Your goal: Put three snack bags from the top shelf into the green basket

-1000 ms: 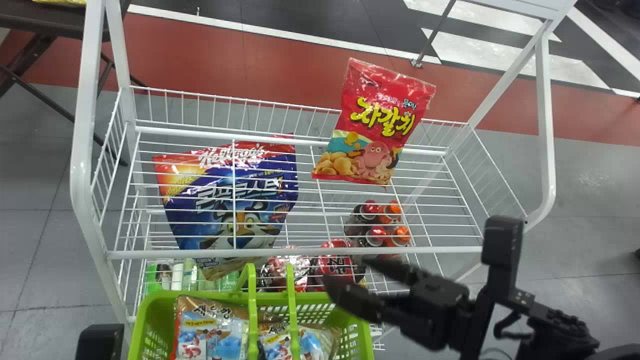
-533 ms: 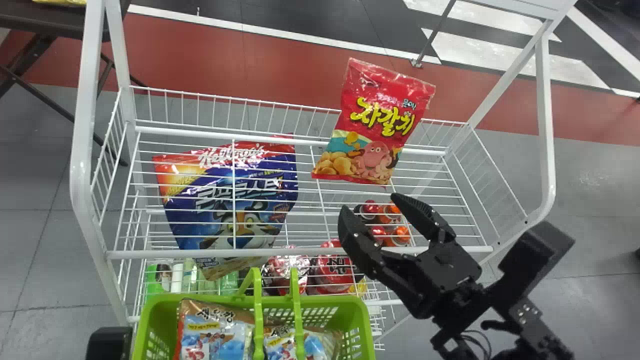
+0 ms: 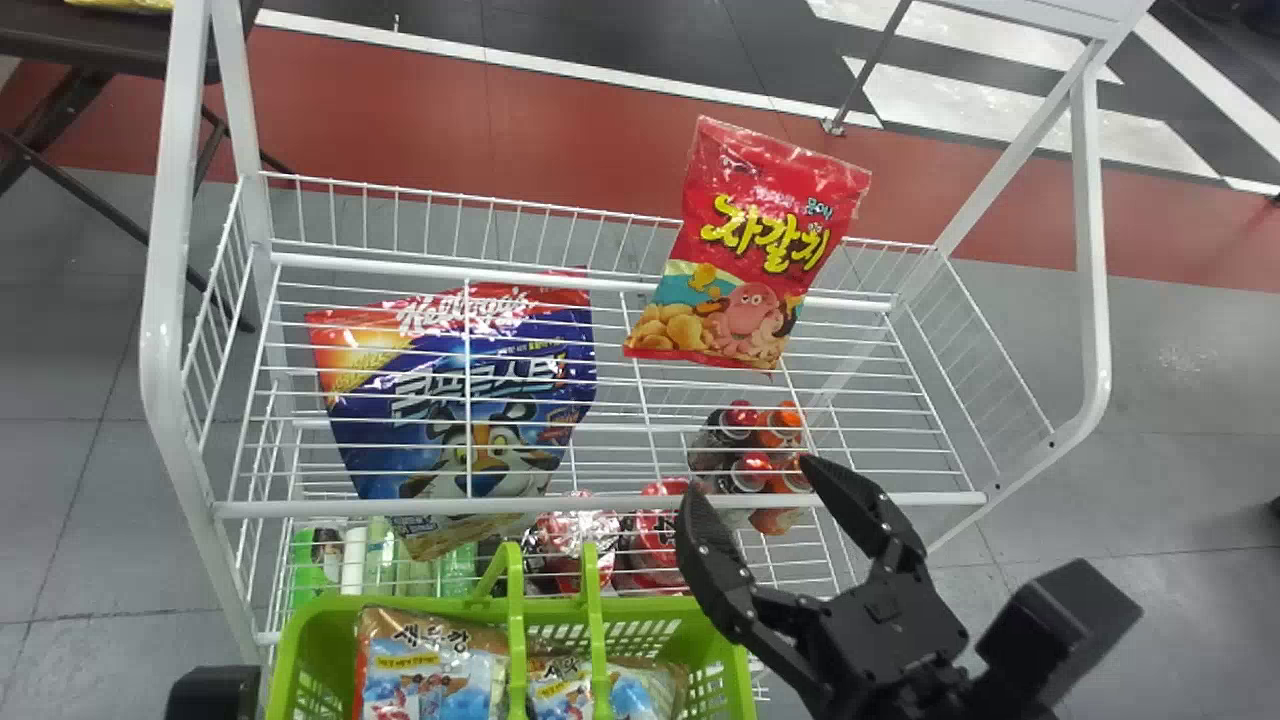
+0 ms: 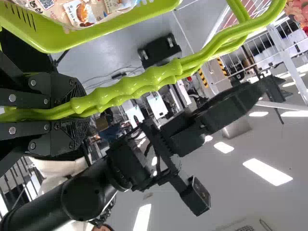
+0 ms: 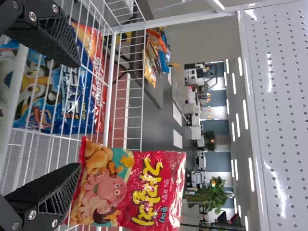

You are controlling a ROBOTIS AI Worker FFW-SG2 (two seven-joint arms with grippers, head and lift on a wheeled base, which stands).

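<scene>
In the head view my right gripper point(image 3: 750, 480) stands open in front of the rack's front edge, below the red snack bag point(image 3: 750, 250), which leans upright at the back of the top shelf point(image 3: 600, 500). From the right wrist view, my right gripper point(image 5: 72, 115) has its fingers apart, with the red bag point(image 5: 130, 187) beyond them. The green basket point(image 3: 735, 680) holds snack bags point(image 3: 425, 665) in front of the rack. In the left wrist view my left gripper point(image 4: 79, 113) is shut on the basket's green handles point(image 4: 159, 77).
A blue cereal bag point(image 3: 470, 400) is seen through the shelf wires at the left. Bottles point(image 3: 740, 420) and red packs point(image 3: 655, 540) sit on a lower level. White posts point(image 3: 165, 300) frame the rack's sides, with a dark table point(image 3: 90, 40) behind left.
The right gripper first came up over the shelf's front edge from the lower right, then dropped back slightly. The basket has shifted a little downward in the head view. The red bag has stayed put.
</scene>
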